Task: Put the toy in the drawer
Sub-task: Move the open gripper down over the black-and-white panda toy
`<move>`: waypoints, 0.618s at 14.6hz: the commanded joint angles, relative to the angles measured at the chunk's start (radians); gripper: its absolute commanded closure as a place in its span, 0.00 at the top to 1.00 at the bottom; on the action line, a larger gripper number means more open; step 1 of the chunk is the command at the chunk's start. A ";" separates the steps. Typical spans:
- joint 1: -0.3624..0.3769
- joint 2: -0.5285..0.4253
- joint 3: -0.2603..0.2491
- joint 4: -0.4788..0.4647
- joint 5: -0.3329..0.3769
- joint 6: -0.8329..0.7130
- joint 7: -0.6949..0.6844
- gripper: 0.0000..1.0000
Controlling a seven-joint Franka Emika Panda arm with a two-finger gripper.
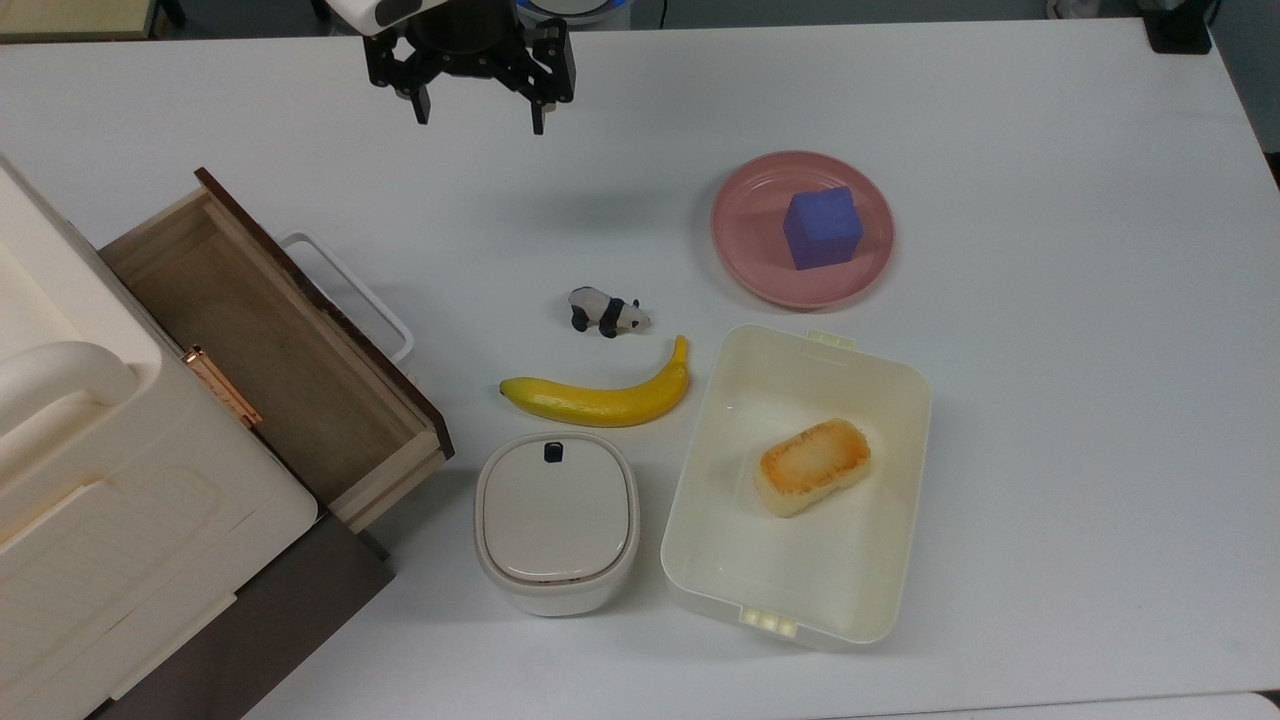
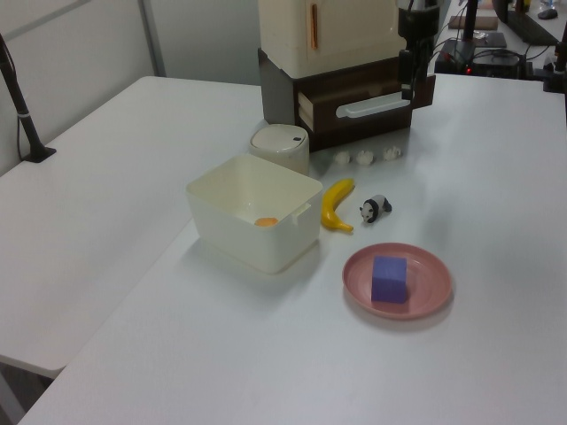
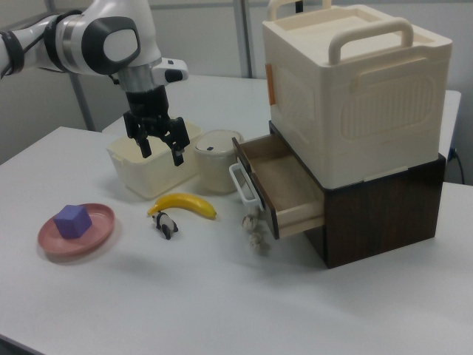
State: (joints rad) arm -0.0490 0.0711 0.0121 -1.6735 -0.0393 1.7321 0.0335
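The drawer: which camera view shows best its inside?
The top view: the drawer is open and much of its brown bottom is visible there. The right view shows the drawer at an angle, inside partly seen. The left view shows mostly its dark front and white handle.
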 commanded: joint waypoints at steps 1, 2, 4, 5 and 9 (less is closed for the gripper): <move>0.011 0.018 0.006 -0.002 -0.019 -0.023 -0.090 1.00; 0.014 0.025 0.006 -0.003 -0.019 -0.023 -0.156 1.00; 0.038 0.041 0.002 -0.018 -0.019 -0.020 -0.287 1.00; 0.061 0.056 -0.010 -0.028 -0.019 -0.013 -0.367 1.00; 0.196 0.133 -0.104 -0.069 -0.018 0.101 -0.582 0.93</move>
State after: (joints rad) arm 0.0467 0.1661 -0.0195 -1.7036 -0.0398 1.7451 -0.4268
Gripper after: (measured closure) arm 0.013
